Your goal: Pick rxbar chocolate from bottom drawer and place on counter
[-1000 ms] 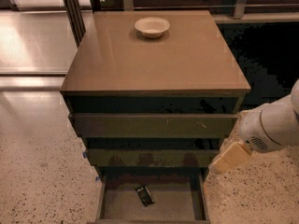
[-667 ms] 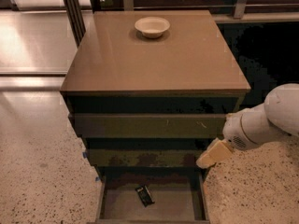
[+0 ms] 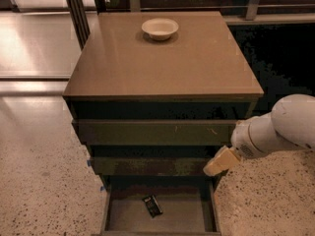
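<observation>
The small black glossy bar [image 3: 152, 205], white-marked at one end, lies flat and slightly askew near the middle of the open bottom drawer [image 3: 183, 216], a shallow olive-brown tray below the smooth tan bench [image 3: 162, 68], with the end effector [image 3: 219, 163] above the drawer's right side, apart from the bar.

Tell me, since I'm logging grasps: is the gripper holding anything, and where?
Nothing: the gripper hangs above the drawer's right side; the bar lies loose inside.

Black rxbar chocolate [image 3: 152, 206], cream gripper [image 3: 219, 163] near olive bottom drawer [image 3: 183, 216]
</observation>
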Controlling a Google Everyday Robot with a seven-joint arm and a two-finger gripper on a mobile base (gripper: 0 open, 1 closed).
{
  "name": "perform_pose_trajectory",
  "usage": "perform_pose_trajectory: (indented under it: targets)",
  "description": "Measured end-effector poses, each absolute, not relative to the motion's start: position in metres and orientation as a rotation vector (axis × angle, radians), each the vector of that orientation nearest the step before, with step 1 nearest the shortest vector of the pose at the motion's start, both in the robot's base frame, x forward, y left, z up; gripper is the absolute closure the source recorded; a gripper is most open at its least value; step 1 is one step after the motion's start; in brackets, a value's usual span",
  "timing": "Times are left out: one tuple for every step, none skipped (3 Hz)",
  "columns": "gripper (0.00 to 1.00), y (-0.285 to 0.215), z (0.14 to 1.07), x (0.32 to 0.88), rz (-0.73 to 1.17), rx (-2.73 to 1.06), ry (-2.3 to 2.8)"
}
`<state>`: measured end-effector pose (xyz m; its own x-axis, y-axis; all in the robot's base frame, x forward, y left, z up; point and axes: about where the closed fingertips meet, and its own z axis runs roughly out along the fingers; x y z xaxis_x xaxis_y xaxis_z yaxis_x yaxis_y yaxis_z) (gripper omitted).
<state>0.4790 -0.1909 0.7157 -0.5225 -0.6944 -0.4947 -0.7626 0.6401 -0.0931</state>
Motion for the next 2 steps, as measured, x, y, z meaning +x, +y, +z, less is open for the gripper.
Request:
perform_pose_trajectory:
  targets:
    - [0.0, -0.172, 0.676, 0.479, 0.244, -1.086, 2.38]
    - [0.0, -0.152, 0.621, 0.473, 0.376, -0.993, 2.377]
